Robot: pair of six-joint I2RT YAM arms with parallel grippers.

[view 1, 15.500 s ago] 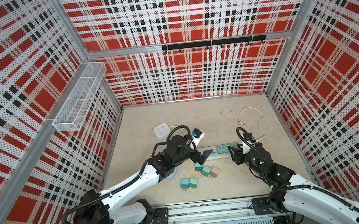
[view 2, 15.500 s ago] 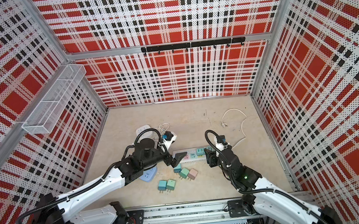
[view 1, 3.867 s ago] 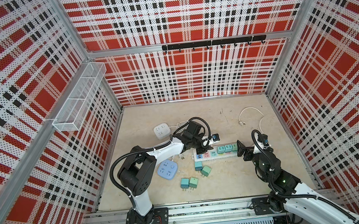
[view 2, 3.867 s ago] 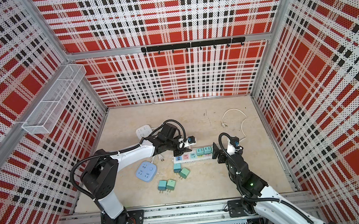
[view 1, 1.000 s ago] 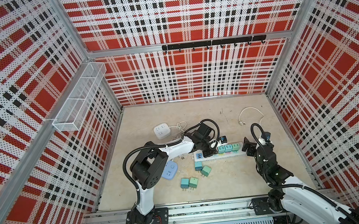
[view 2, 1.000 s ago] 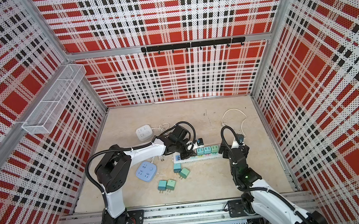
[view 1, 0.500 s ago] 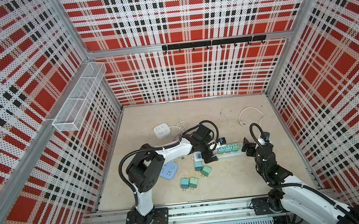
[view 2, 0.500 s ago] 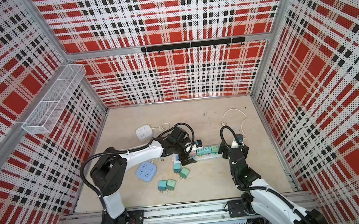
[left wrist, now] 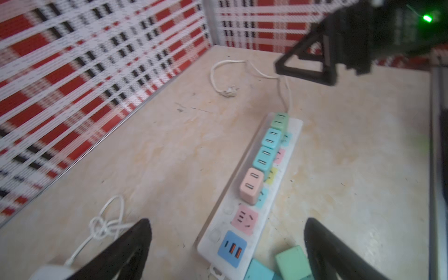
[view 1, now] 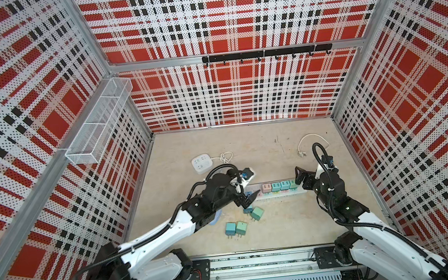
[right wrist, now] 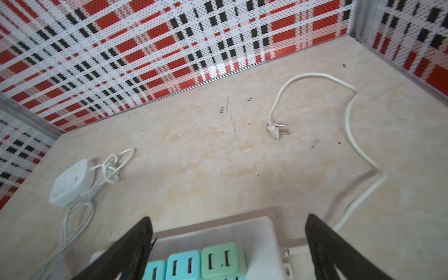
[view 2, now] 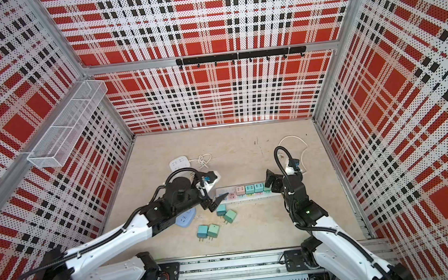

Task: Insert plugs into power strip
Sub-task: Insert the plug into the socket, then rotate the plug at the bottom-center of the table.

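Note:
The white power strip (view 1: 278, 195) lies across the floor's middle. A pale pink plug (left wrist: 252, 185), two teal plugs (left wrist: 264, 157) and a mint one (right wrist: 223, 260) stand plugged in along it. Several loose teal and mint plugs (view 1: 257, 213) (view 2: 202, 231) lie in front of it. My left gripper (view 1: 249, 198) (left wrist: 225, 232) hangs open and empty over the strip's left end with the USB ports. At the cord end my right gripper (view 2: 273, 185) (right wrist: 228, 232) is open, its fingers held well above the strip near the mint plug.
A small white socket cube (view 1: 202, 163) with a knotted cord sits at the back left. A blue round socket (view 2: 185, 217) lies under my left arm. The strip's white cord and plug (view 1: 302, 154) loop at the back right. A wire basket (view 1: 98, 124) hangs on the left wall.
My left gripper has opened, let go of the pink plug standing in the strip, and drawn back toward the strip's left end. The right gripper stays at the cord end.

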